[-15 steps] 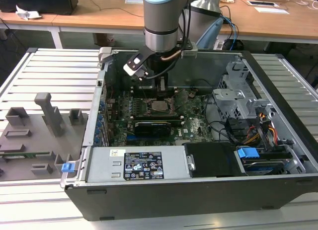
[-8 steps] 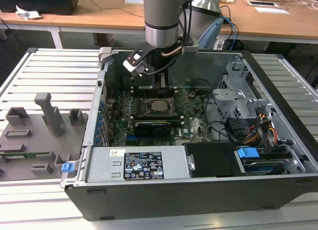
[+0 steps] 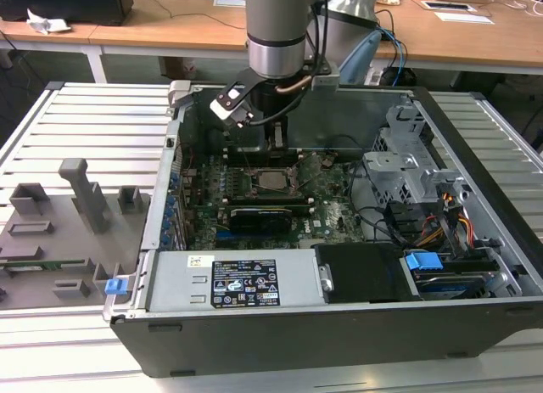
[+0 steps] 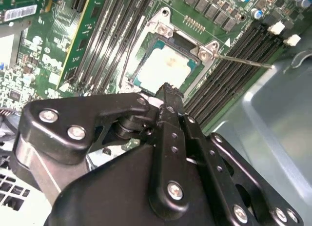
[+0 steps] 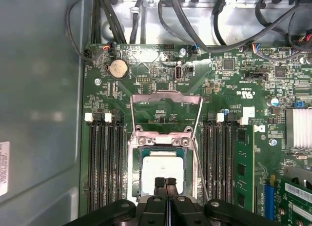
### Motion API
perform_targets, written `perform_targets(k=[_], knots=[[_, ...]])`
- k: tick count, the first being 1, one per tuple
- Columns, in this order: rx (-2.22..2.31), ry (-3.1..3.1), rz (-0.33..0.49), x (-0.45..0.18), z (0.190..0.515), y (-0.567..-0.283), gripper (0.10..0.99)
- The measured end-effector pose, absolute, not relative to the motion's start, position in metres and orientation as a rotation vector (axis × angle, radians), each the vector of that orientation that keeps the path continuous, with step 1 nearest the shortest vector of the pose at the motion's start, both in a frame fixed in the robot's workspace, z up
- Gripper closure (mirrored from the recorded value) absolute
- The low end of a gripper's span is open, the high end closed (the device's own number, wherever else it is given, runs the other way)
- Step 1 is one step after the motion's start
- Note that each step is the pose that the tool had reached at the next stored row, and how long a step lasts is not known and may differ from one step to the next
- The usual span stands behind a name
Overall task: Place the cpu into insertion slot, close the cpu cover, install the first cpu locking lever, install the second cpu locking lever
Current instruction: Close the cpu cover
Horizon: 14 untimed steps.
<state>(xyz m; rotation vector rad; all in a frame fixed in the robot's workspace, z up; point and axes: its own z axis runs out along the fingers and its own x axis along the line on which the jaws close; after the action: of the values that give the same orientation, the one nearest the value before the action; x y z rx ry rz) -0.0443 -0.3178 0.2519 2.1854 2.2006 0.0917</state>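
An open computer case [image 3: 280,342] is set on a slatted metal table [image 3: 85,113], and a green motherboard [image 3: 331,215] is laid flat inside it. The arm [image 3: 276,28] is positioned over the far part of the board. The gripper [image 5: 165,181] is held above the cpu [image 5: 163,168], its fingers pressed together with nothing between them. The cpu cover [image 5: 165,95] is swung open beyond the insertion slot [image 5: 132,167], in which the cpu is seated. A thin locking lever [image 5: 201,172] is angled alongside the slot.
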Motion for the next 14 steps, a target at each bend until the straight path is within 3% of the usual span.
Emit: perform_targets(k=[6, 14], knots=[[2.185, 2.201, 0.092, -0.044, 0.271, -0.317, 0.980], [2.196, 2.212, 0.070, -0.015, 0.272, -0.317, 0.980]])
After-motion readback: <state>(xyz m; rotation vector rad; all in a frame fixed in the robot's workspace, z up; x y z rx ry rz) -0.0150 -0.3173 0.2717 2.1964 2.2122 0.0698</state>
